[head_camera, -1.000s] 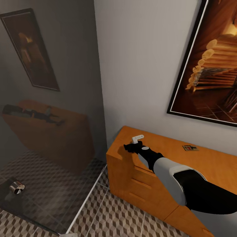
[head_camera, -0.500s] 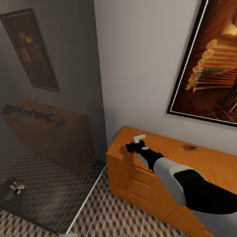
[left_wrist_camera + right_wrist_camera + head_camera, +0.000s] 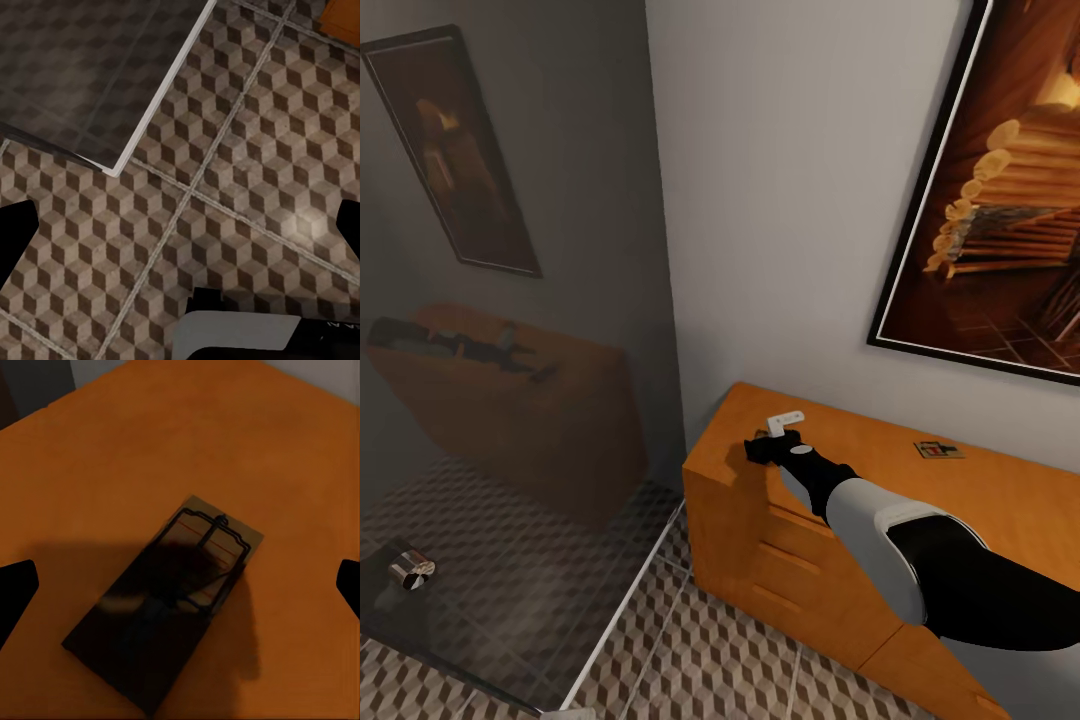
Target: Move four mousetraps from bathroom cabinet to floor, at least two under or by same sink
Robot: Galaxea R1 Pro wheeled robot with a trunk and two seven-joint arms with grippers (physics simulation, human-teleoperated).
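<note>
Right gripper (image 3: 760, 447) hangs over the cabinet (image 3: 1020, 500) top, fingers spread wide with 1 mousetrap (image 3: 196, 561) lying flat between them, ungrasped. I see another mousetrap (image 3: 938, 450) further along. Left gripper (image 3: 180, 225) is open above the floor (image 3: 225, 150).

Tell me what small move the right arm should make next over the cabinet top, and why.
Probably lower the right gripper straight down and close on the mousetrap below it. The right wrist view shows the trap lying flat on the cabinet top between the open fingertips, partly in the gripper's shadow, not yet grasped. A second mousetrap lies farther along the top.
</note>
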